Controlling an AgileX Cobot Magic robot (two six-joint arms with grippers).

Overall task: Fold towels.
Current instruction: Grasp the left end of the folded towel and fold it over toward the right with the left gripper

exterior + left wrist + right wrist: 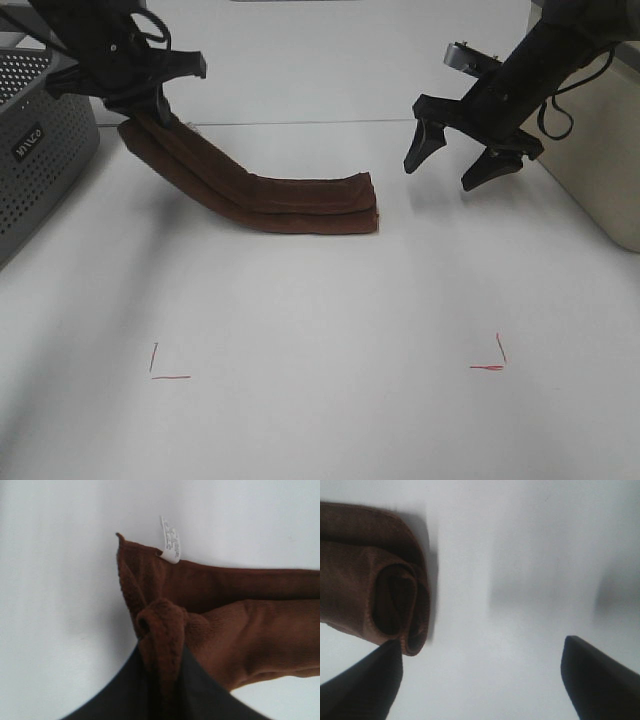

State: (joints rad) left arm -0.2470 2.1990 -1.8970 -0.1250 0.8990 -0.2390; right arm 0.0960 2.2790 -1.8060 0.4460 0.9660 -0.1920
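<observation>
The dark reddish-brown towel (270, 192) is folded into a long narrow band on the white table (330, 330). Its right end rests on the table; its left end is lifted. My left gripper (152, 108) is shut on that raised left end. In the left wrist view the pinched fold (161, 630) bunches between the dark fingers (205, 695), with the small pale tag (170, 546) at the corner. My right gripper (463, 165) is open and empty, hovering right of the towel's right end. The right wrist view shows that folded end (395, 605) beside one fingertip (365, 685).
A grey perforated basket (40, 160) stands at the left edge. A beige box (605, 160) stands at the right edge. Two red corner marks (165, 370) (492, 362) are drawn on the table nearer the front.
</observation>
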